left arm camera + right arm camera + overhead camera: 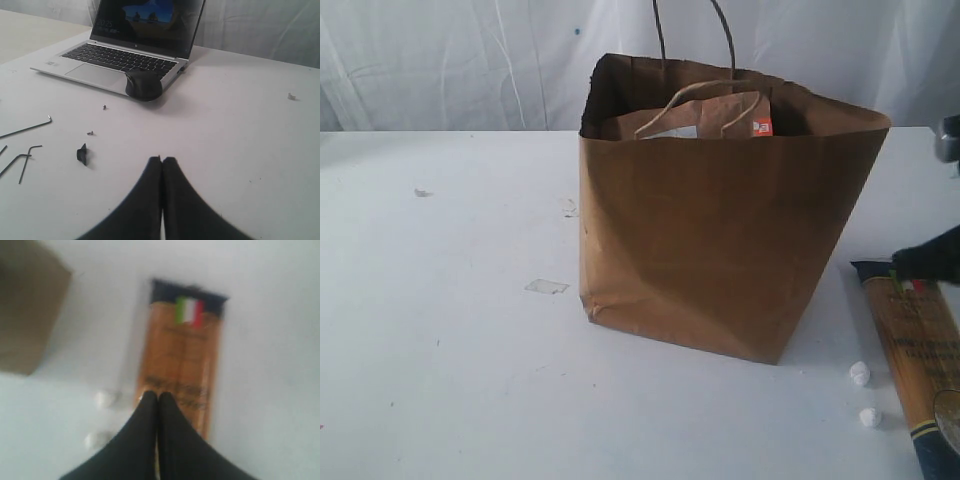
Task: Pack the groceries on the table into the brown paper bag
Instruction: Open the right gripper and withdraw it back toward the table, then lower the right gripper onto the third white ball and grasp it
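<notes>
Right hand (928,262) hovered at three o'clock in the exterior view, above the long spaghetti packet (920,350), which lay on the worktop (440,350) at four o'clock from the brown paper bag (720,250). Left wrist view: left hand (161,160) pressed together, empty, laptop (130,55) ahead. Right wrist view: closed over the packet, gripping nothing; it likely needed parting first, white scraps (104,399) alongside.

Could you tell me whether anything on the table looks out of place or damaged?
The brown paper bag stands skewed, its lower left corner crumpled. Two small white scraps lie beside the spaghetti packet. The left wrist view shows hex keys and loose screws, not groceries.
</notes>
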